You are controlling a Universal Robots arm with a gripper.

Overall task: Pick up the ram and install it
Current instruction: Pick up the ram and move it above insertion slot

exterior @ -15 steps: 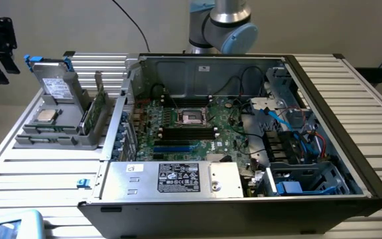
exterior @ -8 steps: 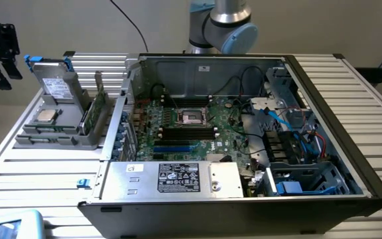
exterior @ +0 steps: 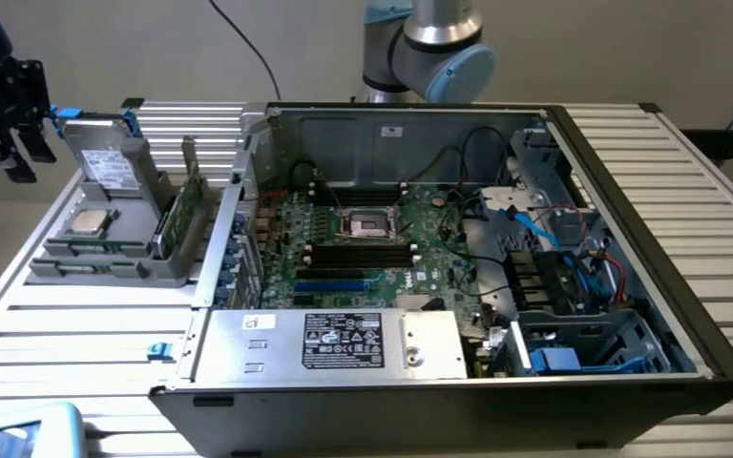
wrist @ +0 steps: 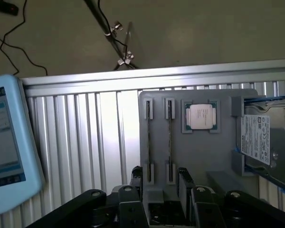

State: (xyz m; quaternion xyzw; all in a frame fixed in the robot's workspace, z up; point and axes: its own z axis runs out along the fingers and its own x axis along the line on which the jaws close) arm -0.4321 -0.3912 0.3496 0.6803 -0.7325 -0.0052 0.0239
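We judged the pick not yet begun: the pincer (wrist: 160, 192), wide and empty, hovered near the long thin green ram stick (wrist: 169, 142) in the grey plastic holder (wrist: 204, 156); it needed centring over that stick.

Dim, even light; glare on table (wrist: 109, 123)

An open computer case (exterior: 380, 138) lies on the ribbed metal bench (exterior: 73, 334) with its green motherboard (exterior: 433, 250) exposed (black slots run across the board's middle). Just beside the case, towards the exterior view's left, stands a grey holder (exterior: 87, 262). It carries the ram (exterior: 178, 221) on edge, an upright hard drive (exterior: 112, 162) and a flat silver processor (exterior: 91, 222). The black tool (exterior: 23, 160) hangs farther from the case than the holder, touching nothing. The arm's base (exterior: 424, 48) rises behind the case.
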